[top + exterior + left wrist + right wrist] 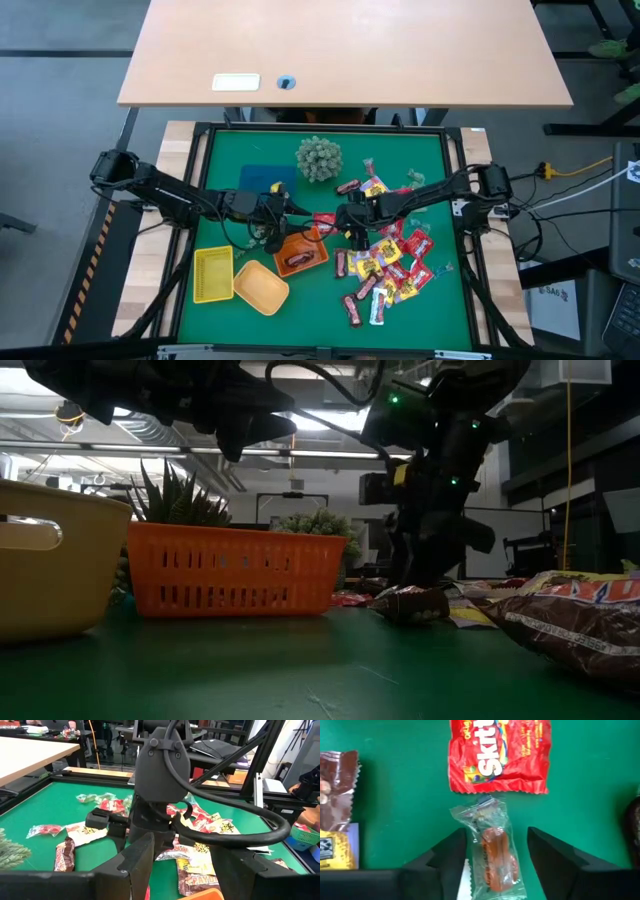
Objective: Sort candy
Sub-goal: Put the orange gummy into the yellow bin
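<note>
The candy lies in a loose heap on the green mat's right half: red packets, yellow packets and dark brown bars. My right gripper points steeply down, open, over a small clear-wrapped orange-brown sweet. Its fingers stand on either side of the sweet, which lies flat on the mat just below a red Skittles packet. In the high view this gripper is at the heap's left edge. My left gripper hovers open and nearly level above the orange basket, holding nothing.
The orange basket holds a dark brown bar. A yellow basket and a yellow-orange tray stand at the near left. A spiky green plant ball sits at the far middle. A brown bar and a yellow packet lie beside the sweet.
</note>
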{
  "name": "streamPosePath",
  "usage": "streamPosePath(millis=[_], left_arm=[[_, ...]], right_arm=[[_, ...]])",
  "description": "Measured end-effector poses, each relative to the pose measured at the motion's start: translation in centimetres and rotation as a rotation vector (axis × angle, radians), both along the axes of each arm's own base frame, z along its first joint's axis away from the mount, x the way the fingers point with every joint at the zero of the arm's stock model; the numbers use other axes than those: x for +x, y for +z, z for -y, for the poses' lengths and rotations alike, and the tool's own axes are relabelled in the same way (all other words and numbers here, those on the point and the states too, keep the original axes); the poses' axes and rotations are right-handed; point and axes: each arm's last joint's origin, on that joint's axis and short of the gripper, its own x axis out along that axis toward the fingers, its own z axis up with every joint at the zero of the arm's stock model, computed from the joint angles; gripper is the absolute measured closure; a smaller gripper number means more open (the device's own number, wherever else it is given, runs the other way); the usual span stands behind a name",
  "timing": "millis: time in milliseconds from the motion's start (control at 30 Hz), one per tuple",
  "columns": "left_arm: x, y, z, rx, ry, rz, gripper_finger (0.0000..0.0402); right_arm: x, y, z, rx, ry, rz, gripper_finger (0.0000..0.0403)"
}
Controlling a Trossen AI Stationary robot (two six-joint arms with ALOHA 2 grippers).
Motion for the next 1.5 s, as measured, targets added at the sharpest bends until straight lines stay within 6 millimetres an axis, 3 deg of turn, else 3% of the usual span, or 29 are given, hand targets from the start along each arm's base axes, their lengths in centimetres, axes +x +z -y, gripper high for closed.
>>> streamPosePath(millis=[300,500,833,1067,1333,1500], left_arm=[[0.0,0.0,0.0,0.000,0.000,0.001,0.0223],[0.0,0.0,0.0,0.000,0.000,0.001,0.0223],[0.0,0.0,0.0,0.002,-0.001,0.001,0.0223],[0.0,0.0,0.0,0.002,-0.001,0.001,0.0223],[0.0,0.1,0.0,0.001,-0.001,0.004,0.0223],[0.0,0.1,0.2,-0.001,-0.020,0.005,0.0223]], right_arm=[[0.0,-0.1,-0.1,0.011,0.006,-0.003,0.0335],[0.1,0.2,0.0,-0.001,0.002,-0.009,0.0384],[0.0,2.8,0.0,-0.024,0.029,-0.194,0.0379],[-1.2,4.6,0.1,-0.056,0.071,-0.299,0.0385],[-3.2,8.5,0.3,-0.063,0.069,-0.225,0.0384],[-4.1,11.9,0.4,-0.050,0.057,-0.043,0.0384]])
